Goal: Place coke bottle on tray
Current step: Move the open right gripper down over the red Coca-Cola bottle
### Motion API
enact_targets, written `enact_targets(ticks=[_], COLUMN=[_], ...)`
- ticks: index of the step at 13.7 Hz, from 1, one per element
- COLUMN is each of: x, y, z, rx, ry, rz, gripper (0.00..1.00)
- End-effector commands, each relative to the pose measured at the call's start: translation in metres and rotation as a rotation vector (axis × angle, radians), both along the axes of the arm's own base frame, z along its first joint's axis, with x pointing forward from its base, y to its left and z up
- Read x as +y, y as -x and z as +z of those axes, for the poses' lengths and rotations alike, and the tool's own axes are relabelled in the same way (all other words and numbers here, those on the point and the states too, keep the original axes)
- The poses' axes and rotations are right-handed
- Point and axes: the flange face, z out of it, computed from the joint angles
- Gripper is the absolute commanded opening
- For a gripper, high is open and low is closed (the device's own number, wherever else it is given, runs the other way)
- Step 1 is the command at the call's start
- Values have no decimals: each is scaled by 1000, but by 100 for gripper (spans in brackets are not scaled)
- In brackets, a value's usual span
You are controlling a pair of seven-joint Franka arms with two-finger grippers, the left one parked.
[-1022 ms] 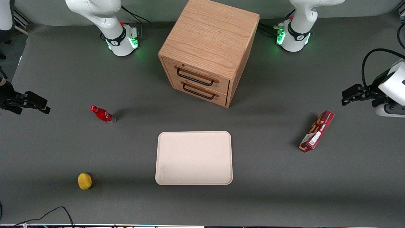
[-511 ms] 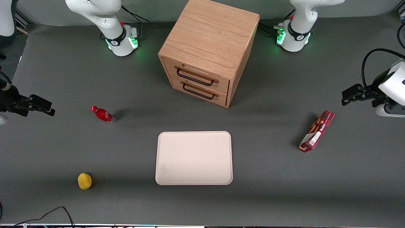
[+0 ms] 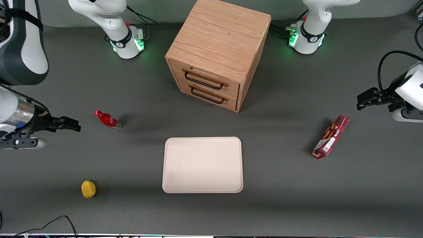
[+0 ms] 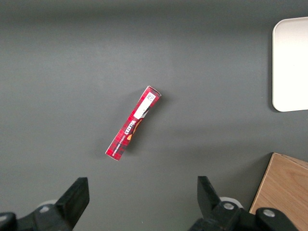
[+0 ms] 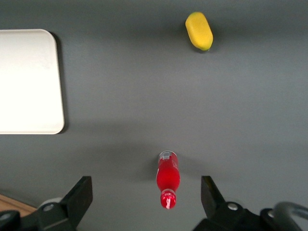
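The tray (image 3: 202, 164) is the largest of the task's things: a flat, pale rectangle with a low rim lying bare on the dark table, well apart from the gripper and off to one side of it, nearer the front camera than the wooden drawer cabinet (image 3: 218, 53). It looks stiff and stable, with plenty of room to set something small down.

The gripper (image 5: 147, 204) hangs above the table at the working arm's end with its jaws spread wide and nothing between them. In the right wrist view the two fingers (image 5: 79, 197) stand either side of an open gap.

The coke bottle (image 5: 168, 179) sits inside that gap as the wrist camera sees it, though the gripper is not yet down around it and touches nothing. It seems to stand upright on its clear base with the red cap toward the camera, but from these angles I cannot be sure it is not tilted.

It is tiny, so probably very light and easy to knock over or push away. The smooth rounded body may slip or roll in the pads; closing across the red midsection, below the narrow neck, looks safest. A yellow lemon-like object (image 5: 199, 30) lies well clear of both.
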Motion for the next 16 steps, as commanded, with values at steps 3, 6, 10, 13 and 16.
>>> enact_targets(ticks=[3,6,10,13,16], x=[1,1,-1,0,-9], y=[41,54,72,93,110], z=[-31,-58,-96,-107,-110], rx=[-76,-62,-102,-105,-92], ry=[0,2,6,10,10], rz=[-13,-13,-19,-15,0], gripper=[100,100,95,95,89])
